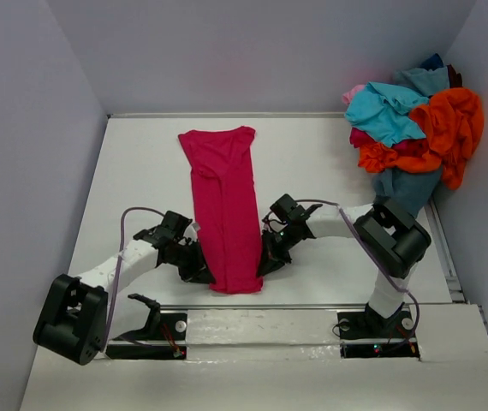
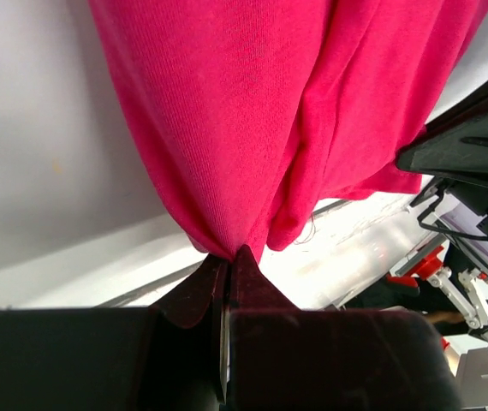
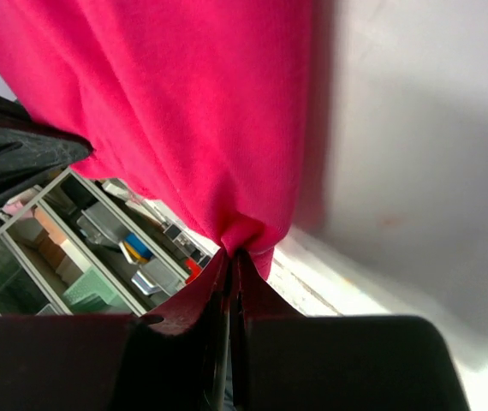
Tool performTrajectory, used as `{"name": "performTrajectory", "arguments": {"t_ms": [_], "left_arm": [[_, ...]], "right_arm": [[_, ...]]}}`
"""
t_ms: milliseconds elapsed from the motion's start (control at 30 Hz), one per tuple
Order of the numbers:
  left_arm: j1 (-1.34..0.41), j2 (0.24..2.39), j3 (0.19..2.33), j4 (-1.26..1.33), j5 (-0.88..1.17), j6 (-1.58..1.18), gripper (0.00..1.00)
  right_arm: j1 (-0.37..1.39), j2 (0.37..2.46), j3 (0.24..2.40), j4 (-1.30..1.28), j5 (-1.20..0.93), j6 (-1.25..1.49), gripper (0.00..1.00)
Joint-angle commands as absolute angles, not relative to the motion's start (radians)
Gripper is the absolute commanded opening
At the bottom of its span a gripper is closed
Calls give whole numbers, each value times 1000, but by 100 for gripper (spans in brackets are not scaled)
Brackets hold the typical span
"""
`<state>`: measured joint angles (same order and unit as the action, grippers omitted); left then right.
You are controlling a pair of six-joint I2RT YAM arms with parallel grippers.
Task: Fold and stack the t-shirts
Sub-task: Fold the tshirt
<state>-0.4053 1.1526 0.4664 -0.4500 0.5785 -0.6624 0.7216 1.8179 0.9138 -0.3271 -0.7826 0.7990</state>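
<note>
The crimson-magenta soft cloth t-shirt (image 1: 225,201), folded lengthwise into a narrow strip, lies mid-way across the flat white table (image 1: 141,171), running near to far. Its near hem is pinched at both corners: the left gripper (image 2: 227,259) is clamped on the left one and the right gripper (image 3: 234,255) on the right. This looks like the crosswise fold. Next, both arms must lift together and carry the hem evenly toward the far end. The loose heap of orange, turquoise, pink and dark blue shirts (image 1: 415,128) sits far right.
</note>
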Motion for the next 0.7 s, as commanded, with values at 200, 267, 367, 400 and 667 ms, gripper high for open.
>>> {"name": "performTrajectory", "arguments": {"t_ms": [200,267,367,400,667], "left_arm": [[-413,1083,534,-565,551,-673,6],[-413,1098,552,-561,551,-666,6],[-413,1143,592,-549,548,-654,6],[-413,1152,603,-548,545,-650,6],[-413,1245,716,-535,523,-626,6]], "right_arm": [[735,1703,962,-459,-719,759,7],[735,1723,986,-465,-718,753,7],[735,1753,1031,-469,-719,747,7],[735,1759,1043,-472,-718,747,7],[735,1819,1199,-544,-684,709,7]]}}
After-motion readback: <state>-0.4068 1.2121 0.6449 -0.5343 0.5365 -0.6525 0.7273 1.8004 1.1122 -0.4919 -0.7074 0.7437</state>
